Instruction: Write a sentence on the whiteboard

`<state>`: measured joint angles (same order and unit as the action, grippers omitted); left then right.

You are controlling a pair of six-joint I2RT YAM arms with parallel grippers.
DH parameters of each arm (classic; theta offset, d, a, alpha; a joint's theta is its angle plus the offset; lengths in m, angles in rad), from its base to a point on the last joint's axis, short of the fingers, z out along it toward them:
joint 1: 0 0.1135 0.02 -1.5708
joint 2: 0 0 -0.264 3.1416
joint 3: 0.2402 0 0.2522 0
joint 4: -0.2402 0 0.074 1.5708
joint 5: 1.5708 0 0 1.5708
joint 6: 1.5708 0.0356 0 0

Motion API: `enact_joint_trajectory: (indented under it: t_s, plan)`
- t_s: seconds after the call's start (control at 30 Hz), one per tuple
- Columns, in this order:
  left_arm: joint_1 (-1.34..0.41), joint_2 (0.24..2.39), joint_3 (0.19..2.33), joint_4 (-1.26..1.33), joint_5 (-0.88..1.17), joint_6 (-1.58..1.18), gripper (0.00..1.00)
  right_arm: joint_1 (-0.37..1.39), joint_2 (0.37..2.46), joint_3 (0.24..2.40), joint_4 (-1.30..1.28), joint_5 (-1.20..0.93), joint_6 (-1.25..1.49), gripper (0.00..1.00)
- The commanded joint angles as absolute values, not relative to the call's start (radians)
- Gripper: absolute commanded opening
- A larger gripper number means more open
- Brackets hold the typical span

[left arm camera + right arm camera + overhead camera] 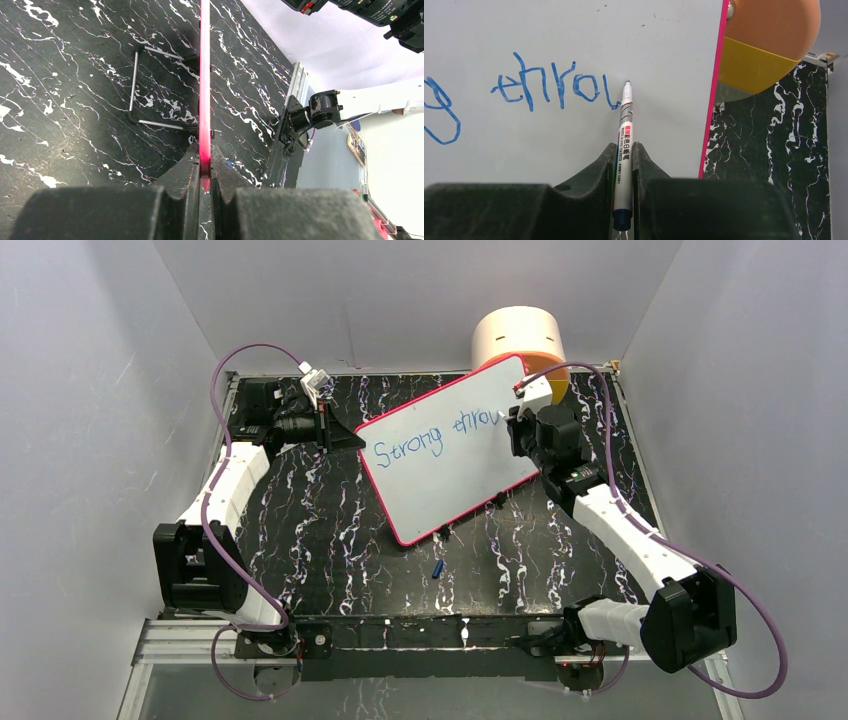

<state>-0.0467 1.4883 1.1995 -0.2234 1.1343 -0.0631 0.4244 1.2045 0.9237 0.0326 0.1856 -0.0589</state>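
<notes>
Fingers of the right gripper (pixel 625 150) are shut tight on a marker (pixel 625 132). The marker sticks out between them, with its blue tip up. The tip seems to touch the whiteboard (pixel 450 480) right after the last letter.

The sentence (pixel 549 87) is in blue and says "Strong throu". It runs along the top part of the whiteboard.

The left gripper (pixel 204 157) is clamped on the pink rim at the left corner of the whiteboard. The thin rim sits right between its two fingers.

The whiteboard is in the middle of the black table (pixel 330 525), tipped up with its white face to the arms. A thin wire stand (pixel 132 85) sits on the table behind it, with its ends at the rim.

A round tan and orange tub (pixel 518 340) is at the back, partly hidden behind the far right corner of the whiteboard. A small blue cap (pixel 438 568) lies on the table near the front rim.
</notes>
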Motion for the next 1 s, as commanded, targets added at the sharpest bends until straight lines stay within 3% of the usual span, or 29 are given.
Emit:
enact_joint_trajectory:
  t_s: [0.0,0.97]
  plan:
    - [-0.039,1.444,1.190,-0.233,1.180,-0.057,0.00,0.416,1.216,0.993,0.110,0.180,-0.069,0.00]
    - [-0.039,1.445,1.192,-0.235,1.178,-0.058,0.00,0.414,1.172,0.910,0.009,0.161,-0.046,0.00]
